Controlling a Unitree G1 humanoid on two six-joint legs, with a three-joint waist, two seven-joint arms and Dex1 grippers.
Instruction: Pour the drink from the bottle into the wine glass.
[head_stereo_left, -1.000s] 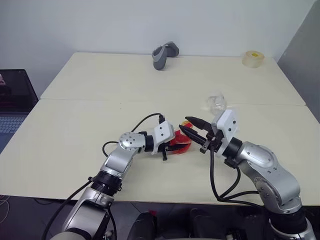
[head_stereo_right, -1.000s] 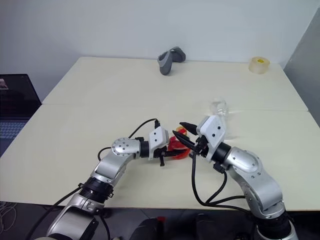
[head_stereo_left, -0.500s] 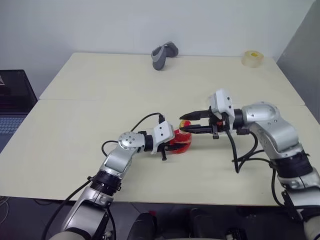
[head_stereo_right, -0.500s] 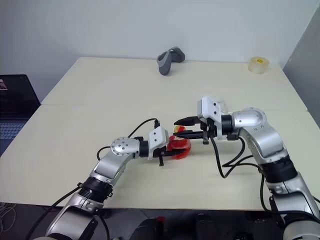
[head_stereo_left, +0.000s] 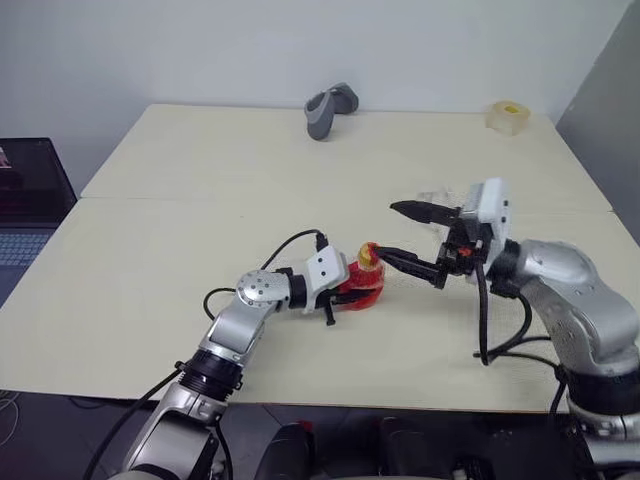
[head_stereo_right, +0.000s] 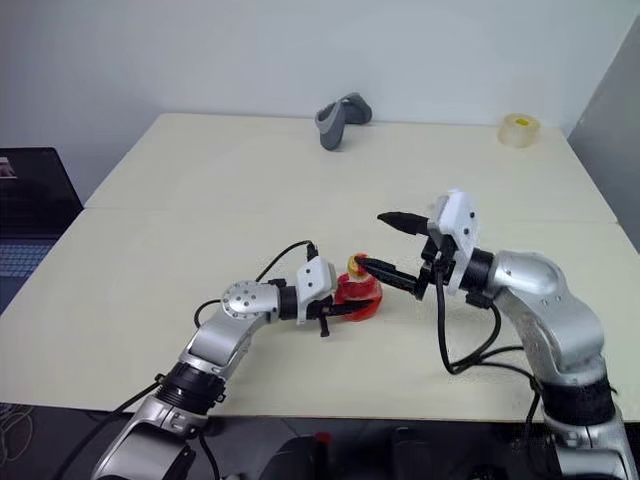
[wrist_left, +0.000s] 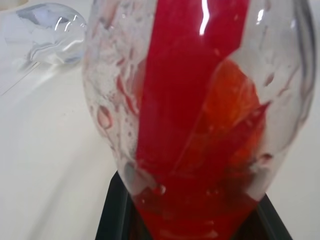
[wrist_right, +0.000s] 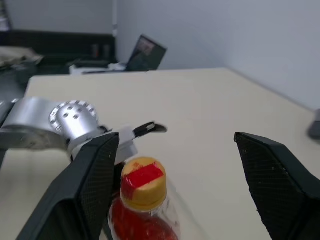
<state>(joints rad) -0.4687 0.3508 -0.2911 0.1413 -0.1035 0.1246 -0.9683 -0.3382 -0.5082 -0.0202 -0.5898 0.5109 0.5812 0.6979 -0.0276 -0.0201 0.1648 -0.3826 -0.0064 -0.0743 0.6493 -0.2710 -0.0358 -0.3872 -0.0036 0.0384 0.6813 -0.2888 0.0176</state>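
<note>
While capped: the bottle (head_stereo_left: 358, 284) was clamped upright by the left gripper (head_stereo_left: 338, 291).
Right gripper (head_stereo_left: 408, 236): spread wide beside the cap (wrist_right: 143, 182).
Next: probably uncapping.

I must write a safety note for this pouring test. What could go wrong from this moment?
1. The small clear plastic bottle of red drink still wears its yellow-and-red cap. The open right claw stands around it; a poor grip may slip or tilt the bottle.
2. The clear stemmed wine glass stands close behind the right arm, which might knock it over.
3. The shut left claw holds the bottle low, so it could twist.
</note>
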